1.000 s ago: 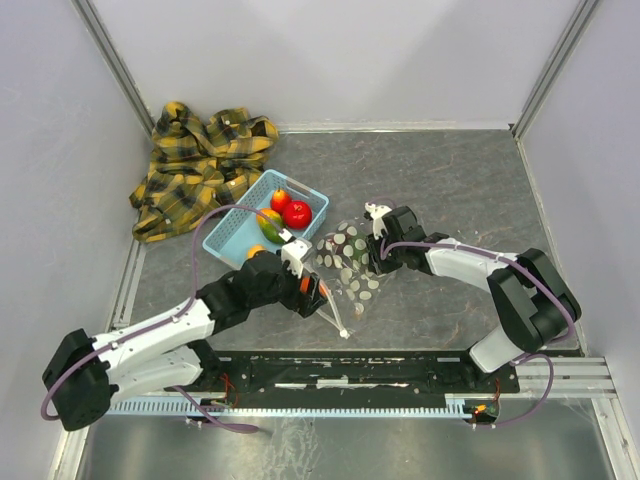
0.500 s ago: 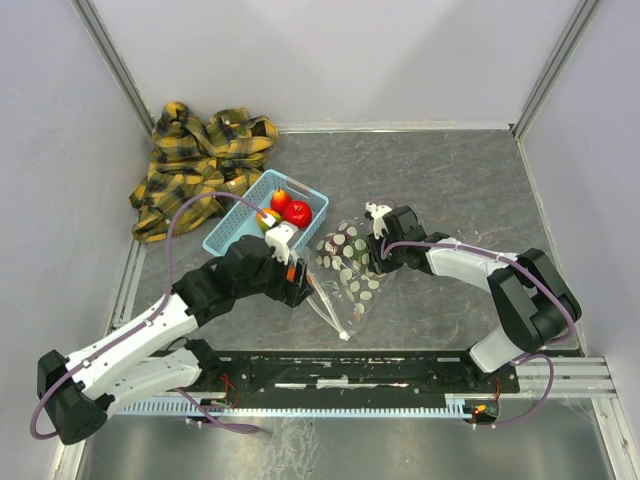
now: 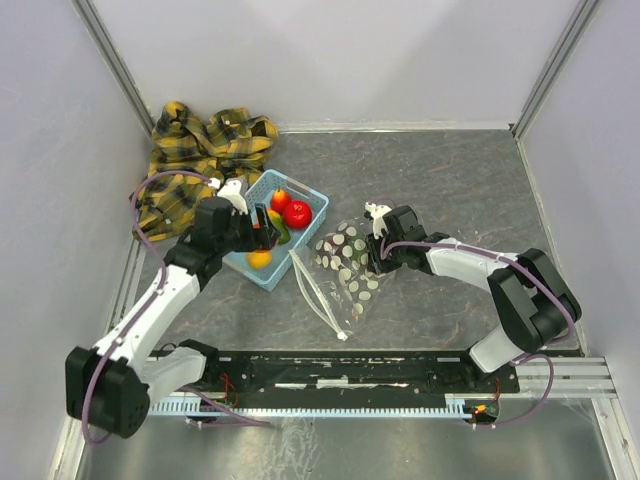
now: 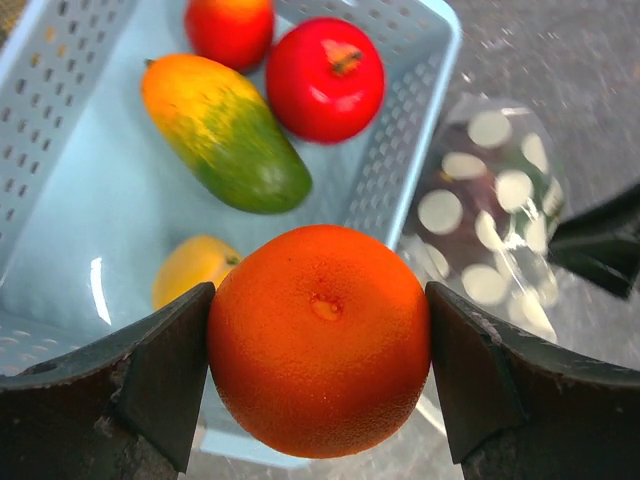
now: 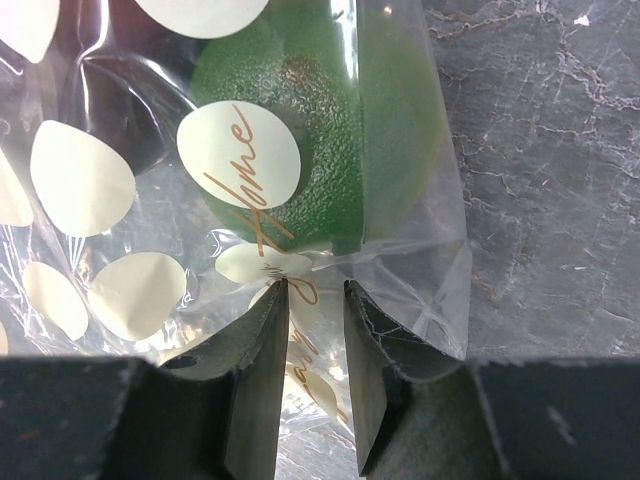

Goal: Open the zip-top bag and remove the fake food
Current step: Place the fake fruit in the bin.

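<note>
Left hand (image 4: 320, 345) grasping orange (image 4: 318, 320) above blue basket (image 4: 60, 130), right hand (image 5: 315, 300) part open over zip-top bag (image 5: 150, 230) beside basket, green fruit (image 5: 330, 150) inside, just beyond fingertips

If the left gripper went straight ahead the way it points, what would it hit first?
Probably the light blue basket, near its rim beside the yellow fruit; the held orange hides the exact spot.
</note>
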